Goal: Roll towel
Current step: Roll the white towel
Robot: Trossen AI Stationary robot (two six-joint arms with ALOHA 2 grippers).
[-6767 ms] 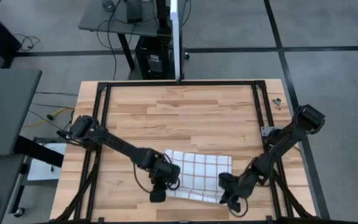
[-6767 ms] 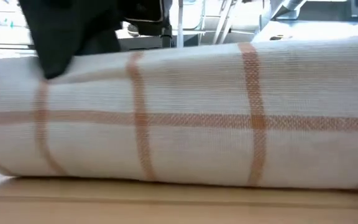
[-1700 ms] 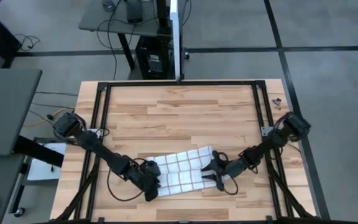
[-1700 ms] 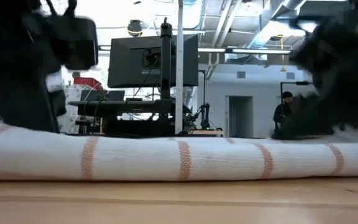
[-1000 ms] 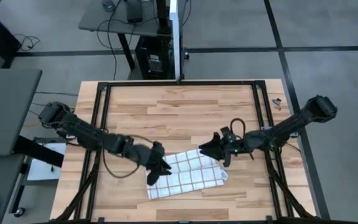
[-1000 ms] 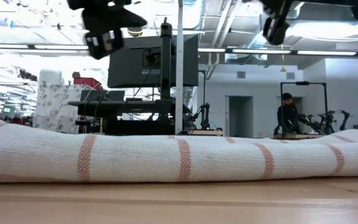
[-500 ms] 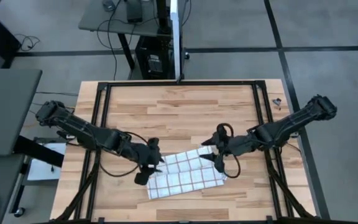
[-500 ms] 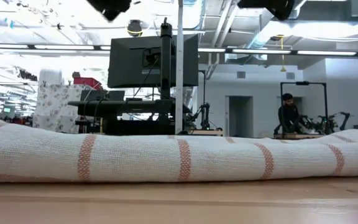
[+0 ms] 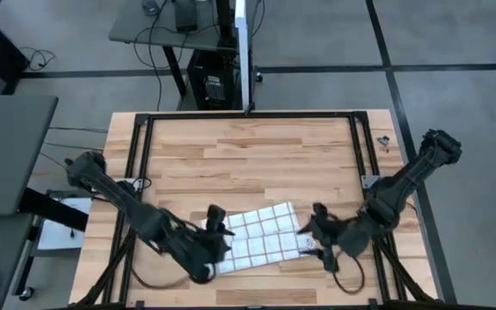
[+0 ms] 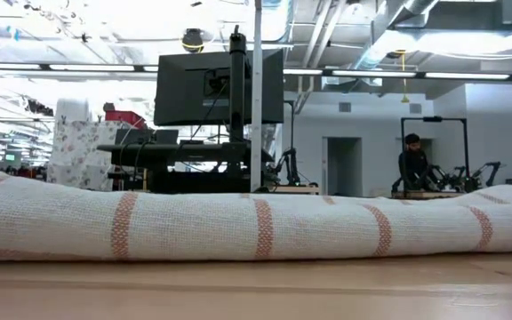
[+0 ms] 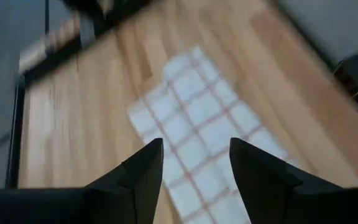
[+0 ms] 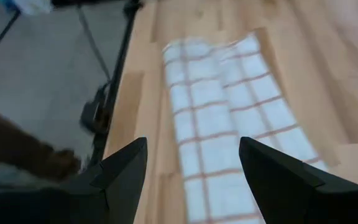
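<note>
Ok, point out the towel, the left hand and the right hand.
towel (image 9: 261, 237): high view, middle of the checked cloth.
left hand (image 11: 194, 165): left wrist view, gap between its open fingers.
right hand (image 12: 194, 168): right wrist view, gap between its open fingers.

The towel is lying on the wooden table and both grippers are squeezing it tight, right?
Not quite. The checked towel does lie on the wooden table, but the left gripper and right gripper are open above it, holding nothing, as both wrist views show.

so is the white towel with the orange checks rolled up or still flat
Partly rolled: the white orange-checked towel lies as a narrow band, and the low view shows a rounded roll. Both open grippers, left and right, hover clear.
</note>
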